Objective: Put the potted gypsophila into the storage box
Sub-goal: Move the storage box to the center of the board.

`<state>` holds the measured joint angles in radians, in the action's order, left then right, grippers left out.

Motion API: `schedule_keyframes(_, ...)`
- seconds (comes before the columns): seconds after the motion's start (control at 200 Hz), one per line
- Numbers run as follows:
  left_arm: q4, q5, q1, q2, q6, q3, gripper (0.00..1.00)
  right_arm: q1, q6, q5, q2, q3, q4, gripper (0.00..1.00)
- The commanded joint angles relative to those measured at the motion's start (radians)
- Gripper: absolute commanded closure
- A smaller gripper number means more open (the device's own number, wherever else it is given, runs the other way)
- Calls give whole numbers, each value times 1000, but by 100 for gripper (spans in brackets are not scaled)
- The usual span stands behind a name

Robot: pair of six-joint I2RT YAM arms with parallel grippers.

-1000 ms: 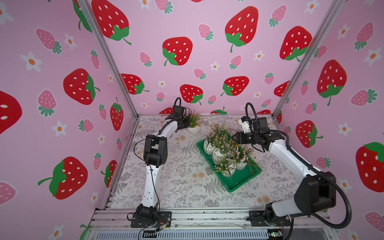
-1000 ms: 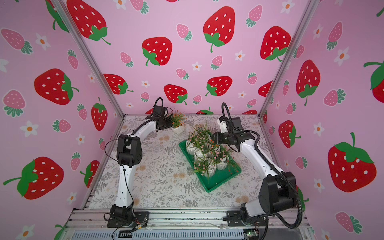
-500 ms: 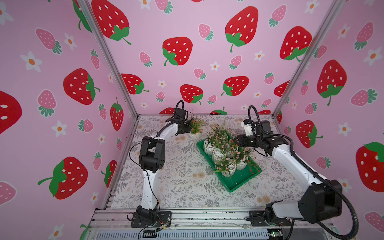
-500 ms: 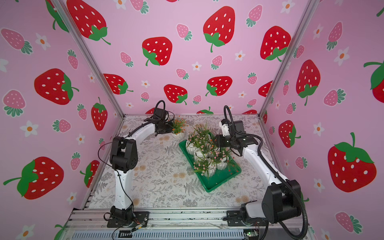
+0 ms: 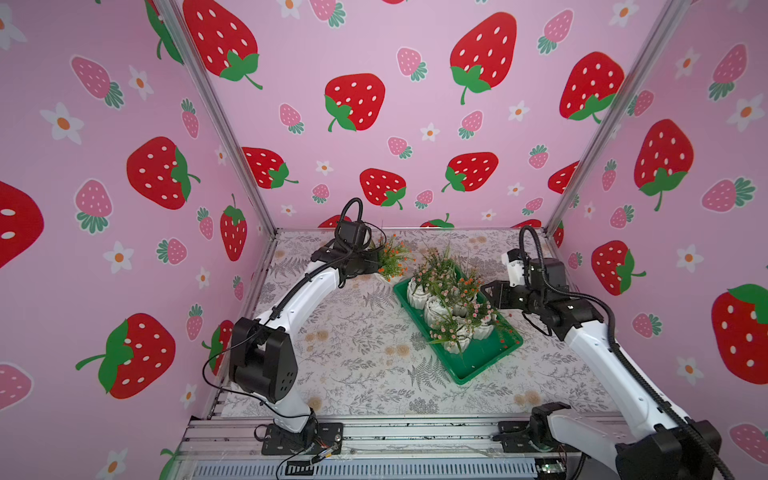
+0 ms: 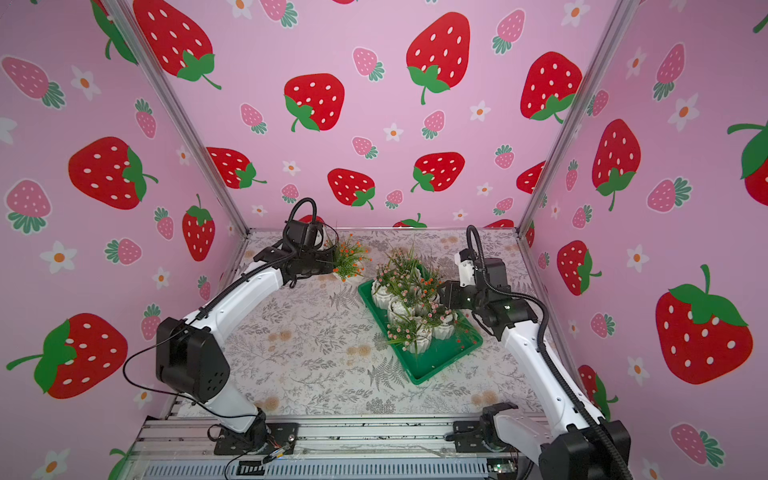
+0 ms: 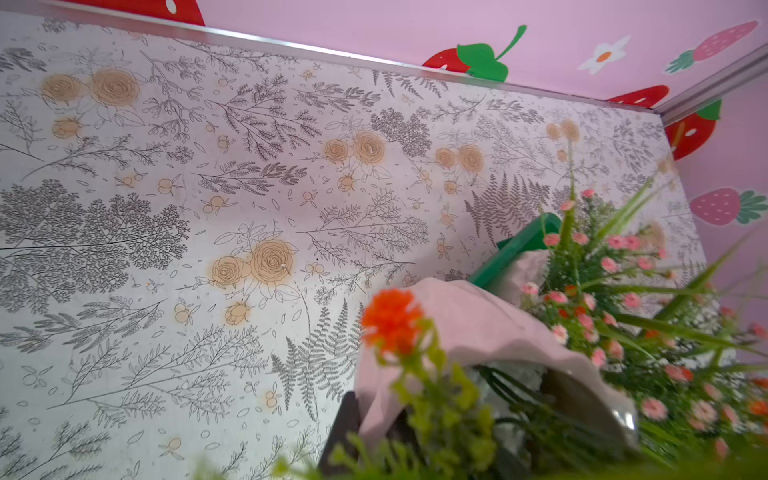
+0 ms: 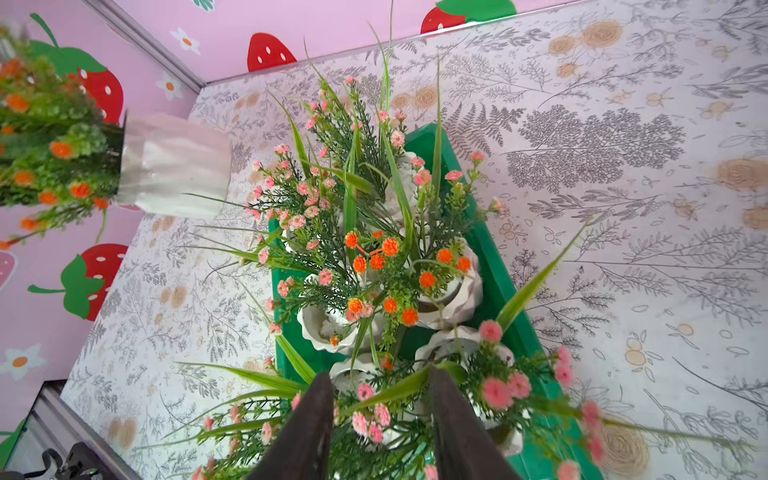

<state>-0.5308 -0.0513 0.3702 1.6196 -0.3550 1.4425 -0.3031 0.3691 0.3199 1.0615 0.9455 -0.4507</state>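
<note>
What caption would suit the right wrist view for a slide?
Open jaws of the right gripper close to the flower pots in the green storage box.

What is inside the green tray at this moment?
Several white pots with pink and orange flowers stand inside the tray; its near end is bare. Leaves cover the floor between them, so their exact number cannot be told.

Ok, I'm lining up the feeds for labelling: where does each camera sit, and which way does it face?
Both top views: high in front, looking down; both arms, left gripper holding the orange-flowered pot near the storage box.
Left wrist: faces the back corner past that pot; a dark finger shows.
Right wrist: looks down on the box between the right gripper's open fingers.
Shared: both wrists see pot and box.
</note>
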Motion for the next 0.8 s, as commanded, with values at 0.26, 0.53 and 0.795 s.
schedule_keyframes(0.26, -141, 5, 222, -247, 110, 14, 100, 73, 57, -39, -279, -123, -112, 59)
schedule_keyframes(0.53, -264, -153, 380, -187, 219, 150, 100, 131, 55, -12, -322, -173, -132, 59)
schedule_keyframes(0.795, -310, -226, 436, -113, 221, 241, 100, 176, 44, -2, -330, -179, -156, 58)
